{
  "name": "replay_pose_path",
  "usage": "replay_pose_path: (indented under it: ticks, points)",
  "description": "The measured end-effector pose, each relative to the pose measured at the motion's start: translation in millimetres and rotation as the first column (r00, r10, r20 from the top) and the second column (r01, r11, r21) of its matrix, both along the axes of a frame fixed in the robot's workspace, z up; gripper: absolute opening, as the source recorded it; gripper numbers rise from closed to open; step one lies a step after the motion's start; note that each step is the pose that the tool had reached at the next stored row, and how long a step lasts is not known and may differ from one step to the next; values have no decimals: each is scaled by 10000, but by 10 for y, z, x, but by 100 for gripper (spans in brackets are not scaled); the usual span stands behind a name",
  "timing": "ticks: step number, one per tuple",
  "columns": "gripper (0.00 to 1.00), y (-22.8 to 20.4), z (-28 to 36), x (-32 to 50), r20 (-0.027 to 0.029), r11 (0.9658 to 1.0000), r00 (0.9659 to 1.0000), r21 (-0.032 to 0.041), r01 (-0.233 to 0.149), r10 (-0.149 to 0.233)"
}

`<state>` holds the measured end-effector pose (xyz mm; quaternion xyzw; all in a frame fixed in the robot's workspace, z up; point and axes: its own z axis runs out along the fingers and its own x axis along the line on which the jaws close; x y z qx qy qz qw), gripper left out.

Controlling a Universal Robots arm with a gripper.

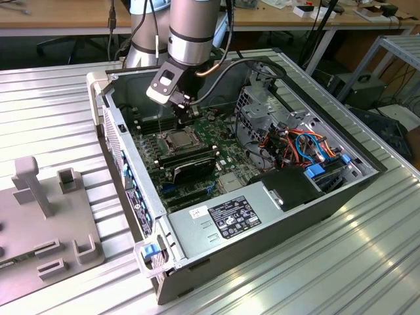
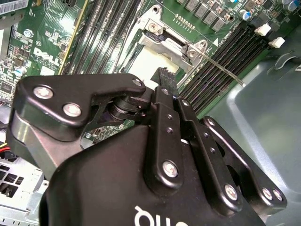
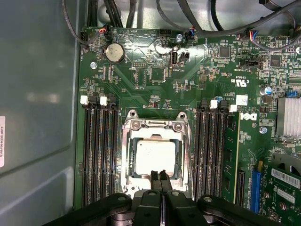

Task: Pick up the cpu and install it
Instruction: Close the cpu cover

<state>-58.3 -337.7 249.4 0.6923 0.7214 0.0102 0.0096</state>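
The cpu (image 3: 155,157) is sitting in its socket (image 3: 127,141), just left of centre in the exterior view. End effector (image 3: 159,174) is hovering right over it, fingers (image 3: 154,178) pinched together, gripping nothing.

Exterior view: an open computer case (image 1: 275,210) lies on a table (image 1: 52,92). Inside, the cpu (image 1: 178,140) sits in its socket (image 1: 164,142); gripper (image 1: 188,111) at twelve o'clock above it, power supply (image 1: 230,216) at five, stand (image 1: 39,210) outside at eight.
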Motion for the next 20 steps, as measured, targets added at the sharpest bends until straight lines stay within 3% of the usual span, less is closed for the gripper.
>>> replay_pose_path:
  ticks: [16, 20]
  points:
    - [11, 0, -1, -40, 0, 10000, 10000, -1, 1, -1]
    - [11, 0, -24, -90, 2, 10000, 10000, -1, 0, 0]
